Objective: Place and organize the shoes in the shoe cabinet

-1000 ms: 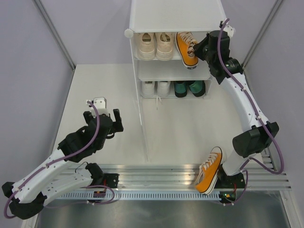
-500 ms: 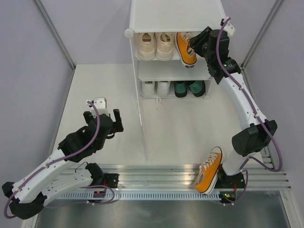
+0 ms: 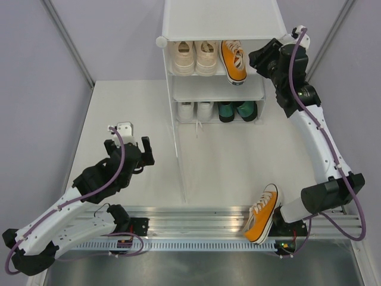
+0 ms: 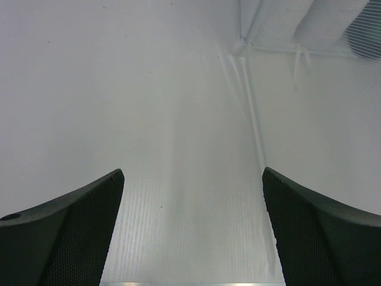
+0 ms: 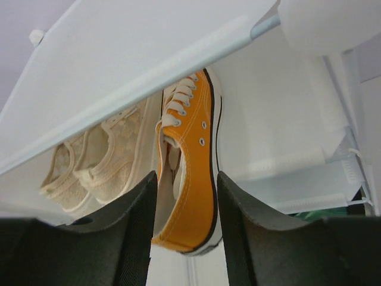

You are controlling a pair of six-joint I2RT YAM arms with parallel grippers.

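Observation:
The shoe cabinet (image 3: 220, 21) stands at the back. One orange sneaker (image 3: 233, 61) lies on its upper shelf, right of the cream sneakers (image 3: 195, 58), with its heel jutting over the shelf front. My right gripper (image 3: 261, 58) hovers just right of that heel, open and apart from it. In the right wrist view the fingers (image 5: 128, 226) flank the orange sneaker (image 5: 193, 196). White sneakers (image 3: 195, 110) and green heels (image 3: 237, 110) fill the lower shelf. The other orange sneaker (image 3: 262, 213) leans by the right arm's base. My left gripper (image 3: 130, 148) (image 4: 191, 173) hangs open and empty over the table.
The cabinet's translucent side panel (image 3: 180, 161) runs forward between the two arms. A white lace (image 3: 197, 128) dangles from the lower shelf. An aluminium rail (image 3: 196, 217) crosses the near edge. Grey walls close in both sides.
My right gripper has opened, come away from the orange sneaker on the upper shelf, and drawn back to the right. The left arm has not moved.

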